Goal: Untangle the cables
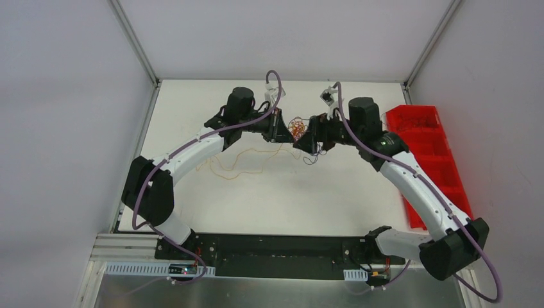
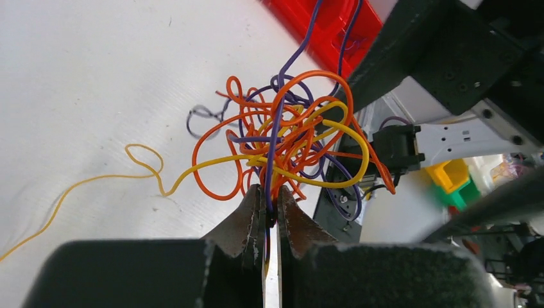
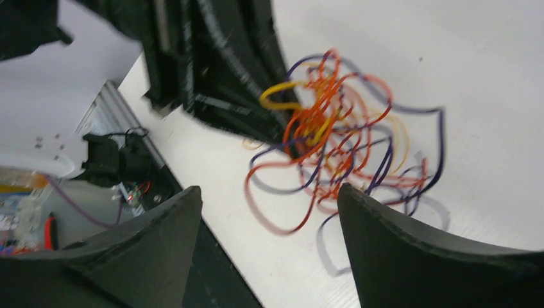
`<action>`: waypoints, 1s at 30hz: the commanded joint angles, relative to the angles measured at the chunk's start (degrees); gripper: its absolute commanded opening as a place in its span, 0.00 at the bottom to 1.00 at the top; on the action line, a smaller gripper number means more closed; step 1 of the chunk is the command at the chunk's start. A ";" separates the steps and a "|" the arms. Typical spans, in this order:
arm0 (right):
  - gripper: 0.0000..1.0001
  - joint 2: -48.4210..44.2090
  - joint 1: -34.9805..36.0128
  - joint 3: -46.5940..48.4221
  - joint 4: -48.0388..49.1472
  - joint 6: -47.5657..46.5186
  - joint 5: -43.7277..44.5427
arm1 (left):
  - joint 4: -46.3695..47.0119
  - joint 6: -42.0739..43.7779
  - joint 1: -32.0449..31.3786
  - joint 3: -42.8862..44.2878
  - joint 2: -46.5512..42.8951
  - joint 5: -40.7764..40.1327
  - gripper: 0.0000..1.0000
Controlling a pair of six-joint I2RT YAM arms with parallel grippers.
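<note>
Above the white tabletop [image 2: 77,77] the left gripper [image 2: 269,196] pinches the ball of thin orange, yellow and purple wires [image 2: 289,135] as an anchor; the right gripper [image 3: 268,190] gapes beside it, seemingly choosing a strand.

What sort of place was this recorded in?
Probably a lab robot cell, not a home: a white table boxed in by white panels on aluminium posts, with a red compartment bin alongside.

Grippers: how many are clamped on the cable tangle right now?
1. The left gripper is shut on strands at the near edge of the cable tangle. The right gripper stands open beside the tangle, jaws wide, gripping nothing.
</note>
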 commanded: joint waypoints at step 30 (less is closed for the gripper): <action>0.00 5.99 -26.30 -10.14 -4.30 -25.89 22.61 | -15.23 0.08 43.54 10.35 -16.55 17.79 0.00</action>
